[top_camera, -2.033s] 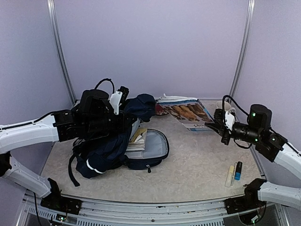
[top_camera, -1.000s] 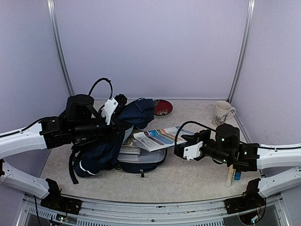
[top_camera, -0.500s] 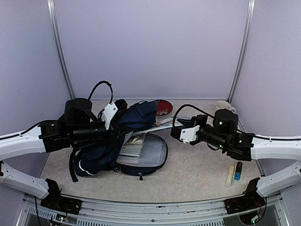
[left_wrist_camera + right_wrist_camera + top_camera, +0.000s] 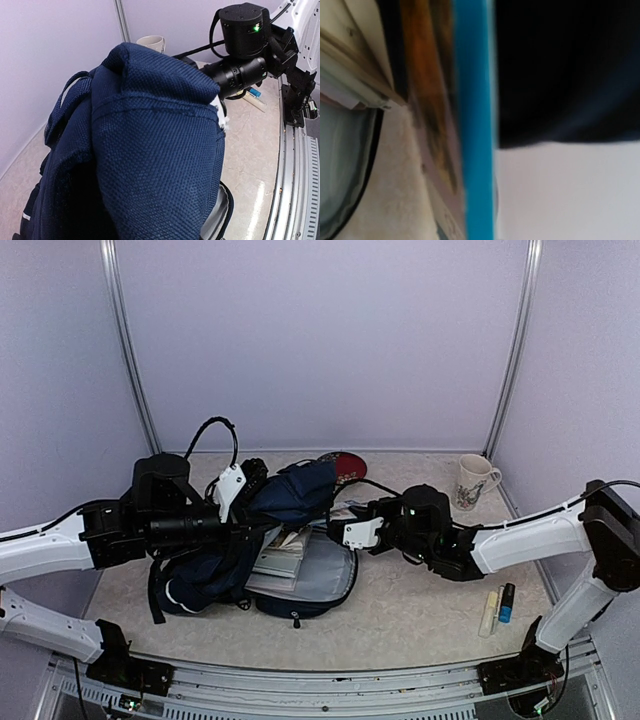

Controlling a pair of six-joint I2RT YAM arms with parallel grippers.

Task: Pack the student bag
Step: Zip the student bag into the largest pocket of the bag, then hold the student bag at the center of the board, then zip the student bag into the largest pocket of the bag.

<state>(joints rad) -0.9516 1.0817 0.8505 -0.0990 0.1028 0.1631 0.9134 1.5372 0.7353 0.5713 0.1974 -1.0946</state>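
Bag (image 4: 290, 495) lies open on table (image 4: 420, 610), left of centre. Left gripper (image 4: 255, 480): jaws clamped on bag's raised navy flap. Right gripper (image 4: 338, 523): jaws closed on magazine (image 4: 472, 100) at bag mouth, beneath flap.

The tips of the left claw (image 4: 255, 472) are covered by the raised fold of the student bag (image 4: 295, 490), by which the left wrist view is also filled. The right wrist view is blurred throughout, but the blue strip (image 4: 474, 120) is the edge of the magazine and the dark mass (image 4: 565, 70) beside it is the bag's flap. The small things (image 4: 498, 608) near the right edge of the bench (image 4: 420, 615) are a mug and two markers.
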